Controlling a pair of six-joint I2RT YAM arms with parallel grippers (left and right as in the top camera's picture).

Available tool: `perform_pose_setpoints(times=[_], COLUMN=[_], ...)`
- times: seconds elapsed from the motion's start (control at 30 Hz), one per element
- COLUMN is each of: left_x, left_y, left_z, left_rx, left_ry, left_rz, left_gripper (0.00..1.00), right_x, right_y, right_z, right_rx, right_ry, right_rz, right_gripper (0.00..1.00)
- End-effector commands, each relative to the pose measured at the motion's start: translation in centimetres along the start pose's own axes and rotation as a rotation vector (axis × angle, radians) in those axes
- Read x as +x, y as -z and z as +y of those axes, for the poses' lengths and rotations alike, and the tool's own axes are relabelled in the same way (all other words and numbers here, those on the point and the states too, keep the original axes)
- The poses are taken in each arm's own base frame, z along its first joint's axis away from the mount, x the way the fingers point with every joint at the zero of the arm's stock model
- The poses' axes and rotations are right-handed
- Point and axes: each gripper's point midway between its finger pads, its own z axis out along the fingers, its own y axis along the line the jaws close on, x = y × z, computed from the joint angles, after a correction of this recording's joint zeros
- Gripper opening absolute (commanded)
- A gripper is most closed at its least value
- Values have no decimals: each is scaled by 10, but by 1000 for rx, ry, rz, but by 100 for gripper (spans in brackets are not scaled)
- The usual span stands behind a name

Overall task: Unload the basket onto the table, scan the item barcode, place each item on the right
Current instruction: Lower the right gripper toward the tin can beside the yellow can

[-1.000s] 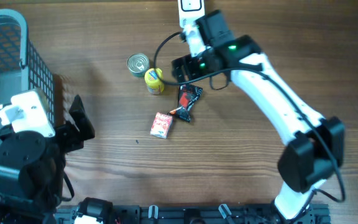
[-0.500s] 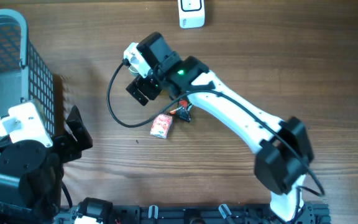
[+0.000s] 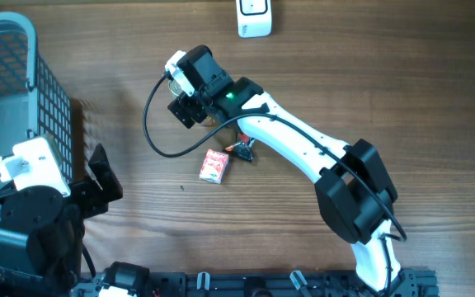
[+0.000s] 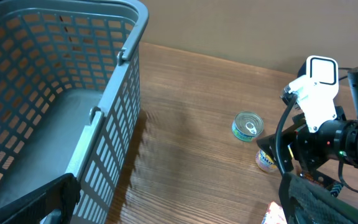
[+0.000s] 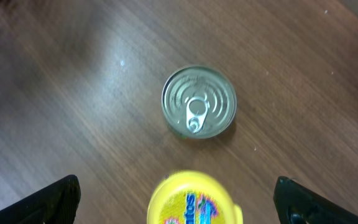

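Note:
Several items lie mid-table: a silver pull-tab can, a yellow-lidded tub, a red box and a dark wrapper. The white barcode scanner stands at the far edge. My right gripper hangs open over the tub and the can, its fingers wide on either side of the tub and touching nothing. From overhead the right gripper covers both of them. My left gripper is open and empty near the basket, and the can and the tub lie ahead of it.
A grey mesh basket fills the left side, close beside the left gripper. The right arm's black cable loops over the wood left of the red box.
The right arm has swung left from beside the scanner to above the can and the yellow tub. The left arm has barely shifted. Both grippers stay open.

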Motion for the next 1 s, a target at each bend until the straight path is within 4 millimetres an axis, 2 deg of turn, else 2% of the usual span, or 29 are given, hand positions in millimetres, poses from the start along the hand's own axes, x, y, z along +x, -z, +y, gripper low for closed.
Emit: perform_pose_setpoints(times=[0.0,0.13,0.3,0.47,0.57,0.63,0.77,0.9,0.97], left_x=[1,1,2,2,2,2,2,2,2], left_y=[-1,-1,-1,-1,-1,-1,-1,-1,-1], left_z=[1,1,1,1,1,1,1,1,1], left_rx=[-6,-6,-6,-7,-7,-7,-7,-7,-7], left_ry=[9,9,9,7,8,7,7,7,7], left_rz=[0,0,1,4,4,4,4,4,4], left_gripper=[100,100,100,100,100,100,100,100,100], right_x=[15,26,33,57,64,63,52,48,47], right_y=[-26,-40,-43,-45,-44,-44,-45,-46,-46], right_z=[-5,-4,-11,-19,-18,-15,1,2,6], right_rx=[20,22,31,37,33,16,-83,-90,-113], right_ry=[-62,-131,-209,-268,-268,-268,-274,-309,-310], right_rz=[40,63,81,165,195,192,156,140,139], right_gripper=[100,100,100,99,94,93,99,92,84])
